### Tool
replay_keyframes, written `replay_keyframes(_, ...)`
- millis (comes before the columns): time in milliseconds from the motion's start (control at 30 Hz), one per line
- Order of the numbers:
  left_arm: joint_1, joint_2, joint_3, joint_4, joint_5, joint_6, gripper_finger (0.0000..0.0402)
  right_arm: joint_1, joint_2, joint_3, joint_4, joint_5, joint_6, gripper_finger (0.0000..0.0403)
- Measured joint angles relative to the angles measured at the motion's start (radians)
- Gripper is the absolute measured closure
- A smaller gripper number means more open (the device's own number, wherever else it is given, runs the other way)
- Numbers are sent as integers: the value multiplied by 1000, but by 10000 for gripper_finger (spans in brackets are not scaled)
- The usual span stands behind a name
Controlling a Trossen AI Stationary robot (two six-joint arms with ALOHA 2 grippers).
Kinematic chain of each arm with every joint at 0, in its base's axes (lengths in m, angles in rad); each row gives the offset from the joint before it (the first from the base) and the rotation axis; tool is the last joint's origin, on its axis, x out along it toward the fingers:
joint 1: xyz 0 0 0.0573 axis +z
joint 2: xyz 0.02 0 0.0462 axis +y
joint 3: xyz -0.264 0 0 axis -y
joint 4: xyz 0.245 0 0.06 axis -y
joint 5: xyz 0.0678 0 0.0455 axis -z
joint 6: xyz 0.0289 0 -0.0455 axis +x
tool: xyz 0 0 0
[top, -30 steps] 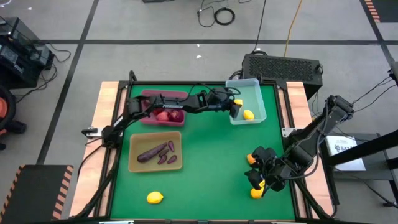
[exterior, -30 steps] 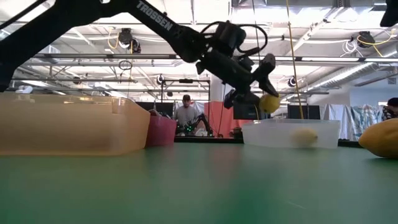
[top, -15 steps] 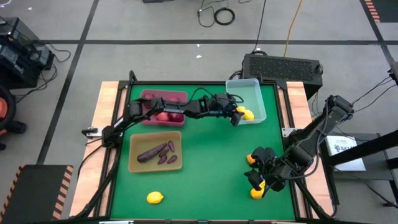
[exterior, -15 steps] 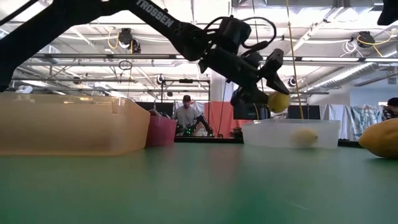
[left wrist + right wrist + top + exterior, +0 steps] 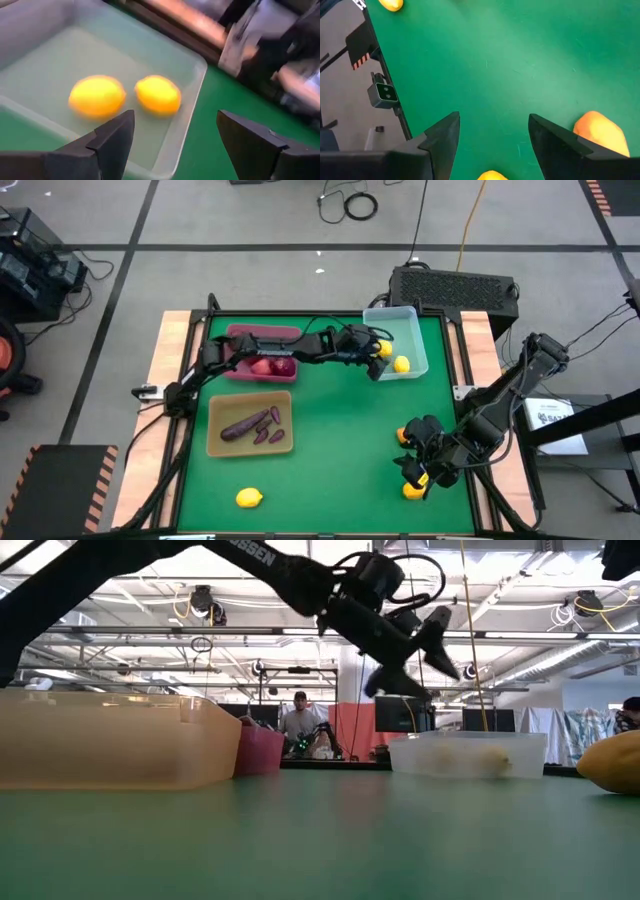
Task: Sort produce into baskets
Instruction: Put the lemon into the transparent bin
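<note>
Left gripper [image 5: 172,145] hangs released and empty over the clear bin [image 5: 412,320], two lemons [image 5: 97,95] inside. Advise lifting clear before swinging away. Right gripper [image 5: 492,137] open, empty.

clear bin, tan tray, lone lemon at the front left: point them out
clear bin [image 5: 412,315], high view, far rim
tan tray [image 5: 214,442], high view, bare floor near left wall
lemon [image 5: 249,498], high view, middle

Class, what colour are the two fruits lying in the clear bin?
Yellow fruits, clearest in the left wrist view, inside the clear bin.
</note>
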State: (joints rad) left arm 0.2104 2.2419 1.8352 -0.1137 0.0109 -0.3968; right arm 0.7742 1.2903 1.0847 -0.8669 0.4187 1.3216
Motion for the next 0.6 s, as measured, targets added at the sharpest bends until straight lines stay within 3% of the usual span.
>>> replay_keyframes(133,1,-2,104,-278,23,48,114,0,0,0,1,4,-26,177)
replay_keyframes(400,-14,-4,313,-912,171,64,114,3,1,0,2,88,-79,177)
replay_keyframes(600,-125,-10,354,-1316,195,83,114,3,33,0,3,132,-132,177)
